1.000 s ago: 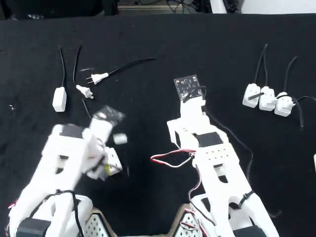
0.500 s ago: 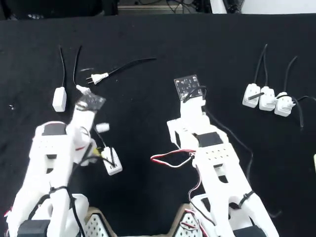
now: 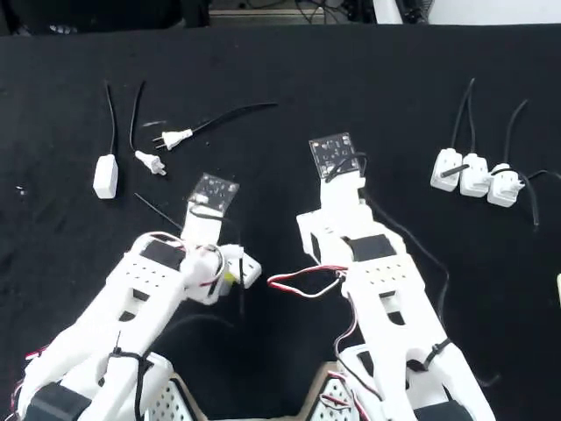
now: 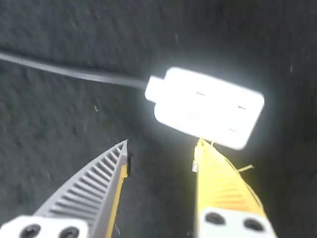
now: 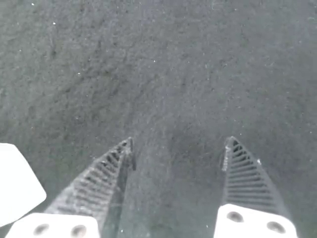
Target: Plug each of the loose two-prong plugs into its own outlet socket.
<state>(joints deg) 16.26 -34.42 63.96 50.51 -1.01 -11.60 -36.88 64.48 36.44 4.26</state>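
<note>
Left jaws stand spread and pinch nothing. Just beyond their tips we see a white outlet socket [image 4: 205, 106] lying flat on the black tabletop [image 4: 44, 129]. Its near edge comes right up to the tip of the yellow-faced jaw, and we cannot tell whether the two touch. The ribbed jaw's tip stands clear of it. A grey cord [image 4: 74, 72] leaves the socket's end and runs off past the ribbed jaw's side.

Right jaws are spread as well, gripping nothing, with bare tabletop between them and ahead of them.

From the high view we find the loose plugs well beyond the left jaws, farther out. One two-prong plug [image 3: 175, 139] has a long black lead, and a smaller plug [image 3: 151, 163] lies near it, both unplugged. A lone socket block [image 3: 105, 175] lies farther still from the left jaws, out to their left. A row of three socket blocks [image 3: 474, 174] sits well apart from the right jaws, out to their right side.
</note>
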